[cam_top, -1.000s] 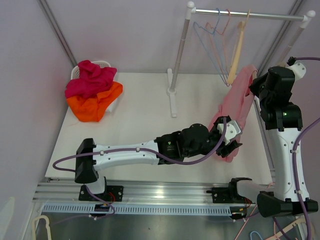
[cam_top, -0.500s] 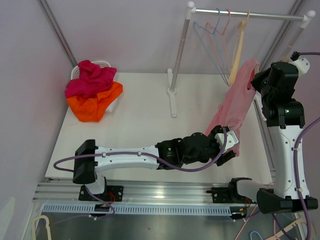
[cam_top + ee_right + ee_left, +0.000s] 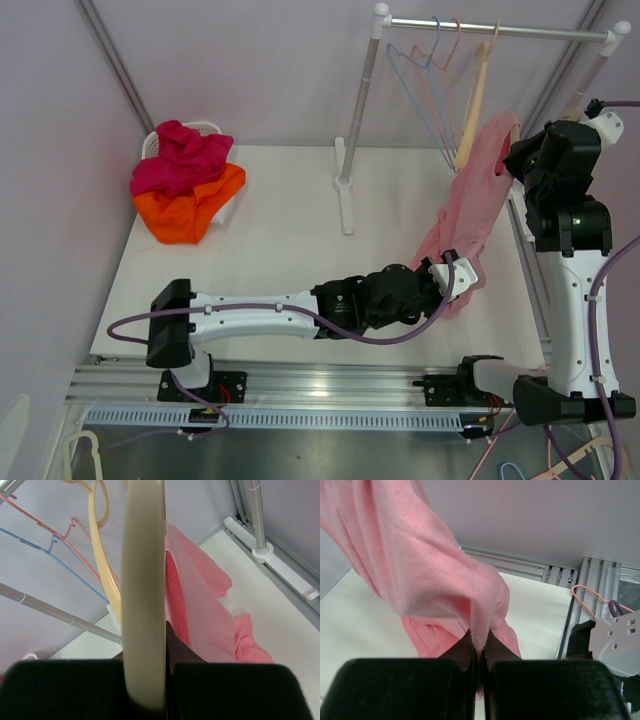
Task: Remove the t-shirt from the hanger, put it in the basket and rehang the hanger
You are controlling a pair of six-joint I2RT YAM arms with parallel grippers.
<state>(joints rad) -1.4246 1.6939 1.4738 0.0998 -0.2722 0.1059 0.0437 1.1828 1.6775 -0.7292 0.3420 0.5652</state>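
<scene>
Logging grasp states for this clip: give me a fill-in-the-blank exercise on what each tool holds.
1. The left tool is shut on the ___ t-shirt.
2. The right tool is shut on the cream ___.
3. The basket holds magenta and ___ clothes.
Missing: pink; hanger; orange.

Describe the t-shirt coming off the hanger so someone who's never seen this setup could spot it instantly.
Find the clothes rail at far right. Below it a t-shirt runs from the cream hanger in the right gripper down to the left gripper pinching it. It's pale pink and stretched out, unlike the magenta and orange clothes heaped at far left.
</scene>
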